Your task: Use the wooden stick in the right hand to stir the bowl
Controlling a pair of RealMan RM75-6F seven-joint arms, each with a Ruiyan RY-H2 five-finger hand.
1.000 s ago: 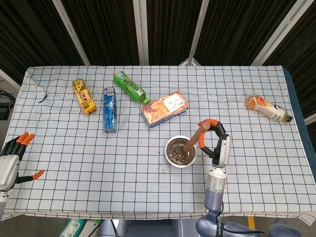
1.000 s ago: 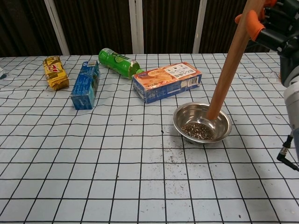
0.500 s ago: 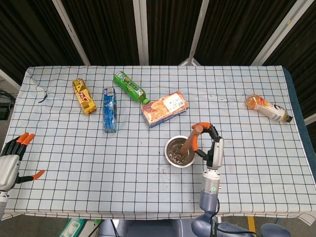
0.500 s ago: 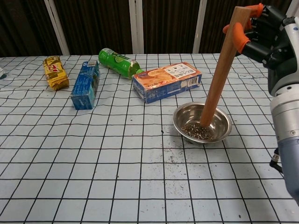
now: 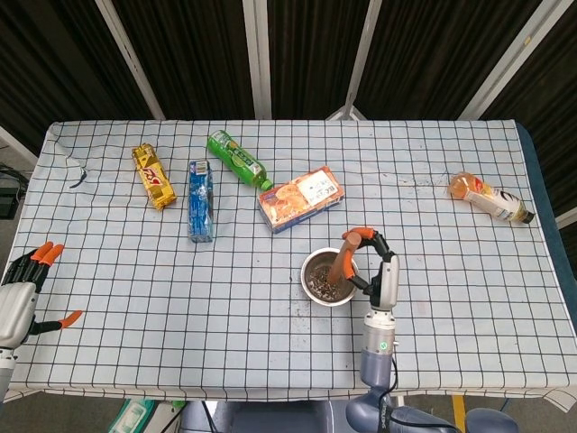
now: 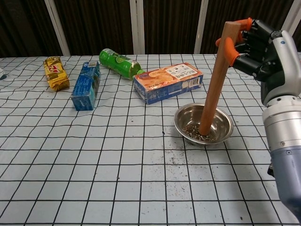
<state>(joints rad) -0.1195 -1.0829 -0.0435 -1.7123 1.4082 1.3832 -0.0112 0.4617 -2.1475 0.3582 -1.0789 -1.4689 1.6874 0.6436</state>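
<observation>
A steel bowl (image 6: 225,129) (image 5: 313,290) with dark grains in it sits right of the table's centre. My right hand (image 6: 256,47) (image 5: 371,262) grips the top of a wooden stick (image 6: 214,86) (image 5: 341,263), which stands nearly upright with its lower end down in the grains. My left hand (image 5: 25,287) hangs at the table's front left corner, fingers spread, holding nothing; the chest view does not show it.
Behind the bowl lies an orange-and-blue box (image 6: 167,82). Further left are a green bottle (image 6: 118,62), a blue packet (image 6: 85,84) and a yellow packet (image 6: 56,73). A pale bottle (image 5: 489,198) lies at the far right. Dark crumbs (image 6: 171,157) dot the cloth before the bowl.
My right hand has carried the stick's top leftward, bringing the stick from a lean to nearly upright, and its lower end has swept left through the grains. The left hand is unmoved.
</observation>
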